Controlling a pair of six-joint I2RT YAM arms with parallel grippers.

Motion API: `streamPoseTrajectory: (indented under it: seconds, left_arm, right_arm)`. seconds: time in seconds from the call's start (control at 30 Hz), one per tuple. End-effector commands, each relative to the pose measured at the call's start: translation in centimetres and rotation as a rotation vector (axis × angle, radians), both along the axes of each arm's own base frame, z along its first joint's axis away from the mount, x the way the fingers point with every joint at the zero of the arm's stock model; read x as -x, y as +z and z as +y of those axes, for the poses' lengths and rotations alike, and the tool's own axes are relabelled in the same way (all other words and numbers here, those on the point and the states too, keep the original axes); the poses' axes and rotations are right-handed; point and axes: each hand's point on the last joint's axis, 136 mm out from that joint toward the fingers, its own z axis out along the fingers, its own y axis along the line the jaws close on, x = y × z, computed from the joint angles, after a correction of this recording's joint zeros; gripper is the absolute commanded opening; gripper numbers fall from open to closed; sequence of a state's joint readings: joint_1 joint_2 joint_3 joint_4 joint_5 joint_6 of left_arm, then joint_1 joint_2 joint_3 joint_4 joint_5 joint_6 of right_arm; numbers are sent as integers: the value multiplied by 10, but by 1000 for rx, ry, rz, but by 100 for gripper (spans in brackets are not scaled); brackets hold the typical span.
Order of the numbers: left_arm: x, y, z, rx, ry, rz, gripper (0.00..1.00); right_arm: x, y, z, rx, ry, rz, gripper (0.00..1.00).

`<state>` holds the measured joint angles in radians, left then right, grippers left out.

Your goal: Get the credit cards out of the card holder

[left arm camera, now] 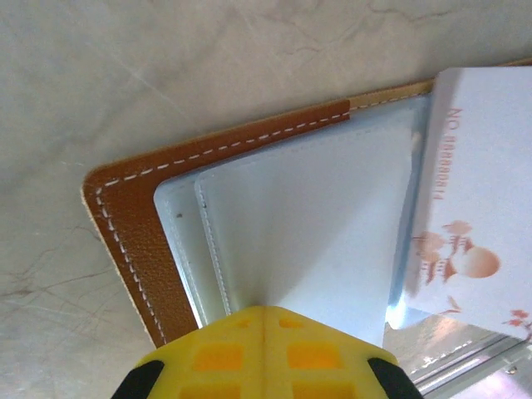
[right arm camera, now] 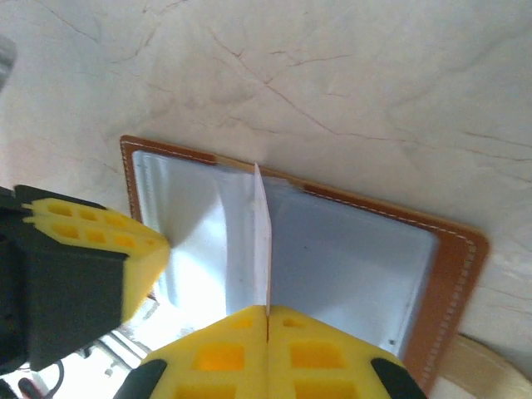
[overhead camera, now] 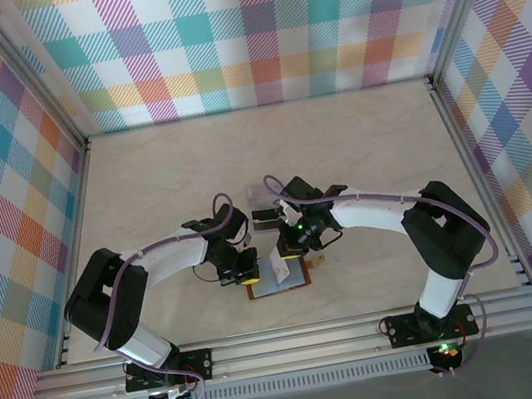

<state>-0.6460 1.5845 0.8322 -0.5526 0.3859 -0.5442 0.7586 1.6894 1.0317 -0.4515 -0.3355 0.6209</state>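
Note:
The brown leather card holder [overhead camera: 304,278] lies open on the table between the two arms, its grey-blue pockets [left arm camera: 316,224] facing up. My left gripper [left arm camera: 264,312] is shut, its yellow tips resting on the left half's pocket with nothing between them. My right gripper [right arm camera: 268,311] is shut on a white credit card [right arm camera: 263,233], seen edge-on and standing up out of the middle of the holder. That same credit card [left arm camera: 474,216] shows red print in the left wrist view. From above, the left gripper [overhead camera: 240,270] and right gripper [overhead camera: 286,254] sit close together over the holder.
A clear plastic box holding a dark card stands just behind the grippers. The holder's pale strap tab [right arm camera: 482,370] sticks out at its right side. Checked walls enclose the table on three sides, and a metal rail [overhead camera: 299,341] runs along the near edge.

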Motion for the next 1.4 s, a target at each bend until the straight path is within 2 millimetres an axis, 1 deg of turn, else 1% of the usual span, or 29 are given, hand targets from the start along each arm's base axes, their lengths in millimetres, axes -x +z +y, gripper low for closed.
streamPoseTrajectory:
  seconds: [0.0, 0.07, 0.13, 0.3, 0.37, 0.43, 0.5, 0.63, 0.77, 0.87, 0.93, 1.2, 1.37]
  left_arm:
    - [1, 6, 13, -66, -31, -40, 0]
    - [-6, 13, 11, -59, -32, -81, 1]
    - [-12, 20, 10, -62, -33, -111, 2]
    - [-21, 30, 9, -71, -38, -144, 3]
    - [-23, 34, 11, -83, -38, -164, 3]
    - [-25, 39, 16, -91, -26, -200, 3]
    - [-28, 45, 20, -92, -14, -239, 3]
    - [-26, 53, 29, -116, -2, -273, 3]
    - [-21, 50, 44, -162, 17, -278, 3]
    - [-17, 44, 47, -155, 41, -266, 2]
    - [-15, 41, 48, -157, 48, -257, 2]
    - [-7, 29, 59, -197, 74, -236, 1]
    - [-7, 28, 62, -208, 77, -236, 0]
  right_arm:
    - [-2, 13, -14, 38, 62, -90, 7]
    - [-5, 22, -15, 37, 88, -144, 5]
    - [-10, 29, -19, 57, 118, -192, 1]
    - [-23, 49, -24, 83, 269, -321, 0]
    - [-24, 56, -25, 100, 395, -382, 0]
    - [-29, 63, -30, 142, 517, -466, 0]
    - [-39, 70, -34, 195, 641, -564, 0]
    - [-62, 81, -38, 294, 800, -690, 0]
    - [-85, 93, -34, 305, 886, -726, 0]
    - [-101, 104, -26, 279, 920, -734, 0]
    - [-109, 106, -21, 263, 947, -725, 0]
    - [-145, 109, 1, 229, 1036, -729, 0]
    - [-155, 104, 10, 180, 1086, -697, 0]
